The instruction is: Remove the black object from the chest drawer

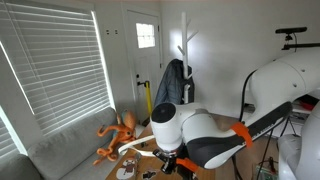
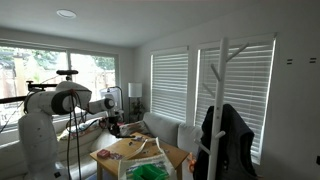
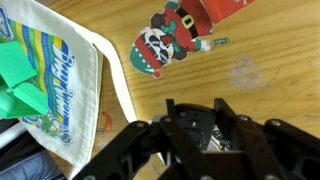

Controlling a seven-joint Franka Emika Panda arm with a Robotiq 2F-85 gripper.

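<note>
The gripper (image 3: 200,112) hangs over the bare wood of the table (image 3: 270,70), its black fingers (image 3: 170,112) dark against a dark body, so whether it is clenched or released cannot be told. Just ahead lies a Santa figure (image 3: 163,45), and to the left a printed cloth bag (image 3: 70,75). On the bag, at the left edge in the wrist view, sits the green chest drawer (image 3: 14,72) — well apart from the hand, and the hand likely moves on rightward. Its long axis and the black object cannot be made out.
</note>
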